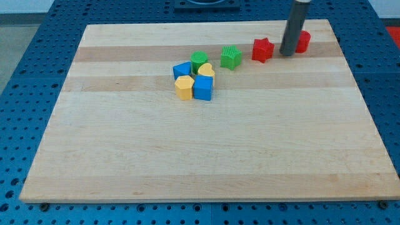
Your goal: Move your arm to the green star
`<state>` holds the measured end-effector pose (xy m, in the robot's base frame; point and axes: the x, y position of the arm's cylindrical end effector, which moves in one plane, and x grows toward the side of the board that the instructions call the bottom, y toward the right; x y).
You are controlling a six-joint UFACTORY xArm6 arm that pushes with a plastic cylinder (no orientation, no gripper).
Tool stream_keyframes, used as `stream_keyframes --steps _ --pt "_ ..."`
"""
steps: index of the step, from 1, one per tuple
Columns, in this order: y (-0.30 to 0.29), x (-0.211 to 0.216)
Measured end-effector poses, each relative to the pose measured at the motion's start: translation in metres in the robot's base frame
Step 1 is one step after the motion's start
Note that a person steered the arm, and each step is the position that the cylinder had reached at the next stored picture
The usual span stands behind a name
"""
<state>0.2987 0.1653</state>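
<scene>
The green star (230, 57) lies on the wooden board (206, 144) near the view's top, right of a cluster of blocks. My tip (288, 54) is to the star's right, between a red star (263, 49) and a red block (302, 42) that the rod partly hides. The tip stands about one block's width right of the red star, well apart from the green star.
A cluster sits left of the green star: a green block (199, 60), a blue block (182, 70), a yellow heart (207, 71), a yellow block (184, 88) and a blue cube (203, 88). The board lies on a blue perforated table (37, 56).
</scene>
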Motion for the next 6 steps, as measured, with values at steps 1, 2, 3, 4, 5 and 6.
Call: stream_keyframes --steps 1,2,3,4,5,6 --pt "0.01 -0.006" --pt "0.042 0.004" --pt "0.056 0.006" --pt "0.056 0.0" --pt "0.061 -0.012" --pt "0.064 -0.021"
